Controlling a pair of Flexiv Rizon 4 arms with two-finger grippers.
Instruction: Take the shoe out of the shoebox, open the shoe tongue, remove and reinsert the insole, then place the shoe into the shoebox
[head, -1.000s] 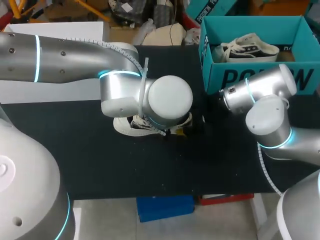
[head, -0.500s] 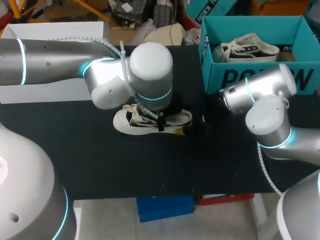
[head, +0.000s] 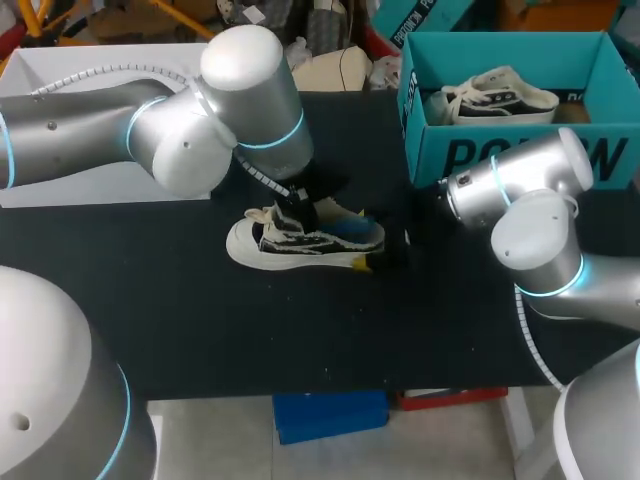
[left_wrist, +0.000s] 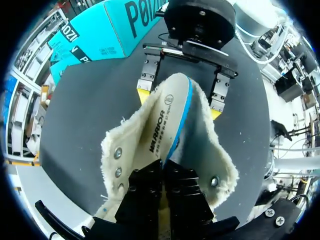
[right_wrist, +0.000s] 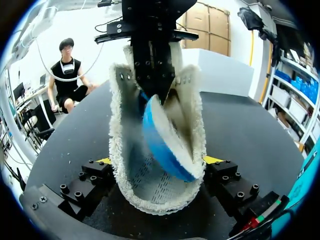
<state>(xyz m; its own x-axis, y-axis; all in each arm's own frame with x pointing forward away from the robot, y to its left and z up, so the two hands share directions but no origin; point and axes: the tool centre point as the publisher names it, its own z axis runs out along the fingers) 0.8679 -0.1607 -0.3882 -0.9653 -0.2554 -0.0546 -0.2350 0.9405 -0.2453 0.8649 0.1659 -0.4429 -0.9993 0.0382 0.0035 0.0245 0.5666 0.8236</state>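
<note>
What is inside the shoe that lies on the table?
An insole with a blue underside, lifted at the heel and pinched by the left gripper. Its part toward the toe is covered by that gripper and the shoe.

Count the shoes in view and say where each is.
2. One shoe lies on the table, heel held in the right gripper, the left gripper shut on its insole. The other shoe sits in the shoebox. More may be hidden there.
</note>
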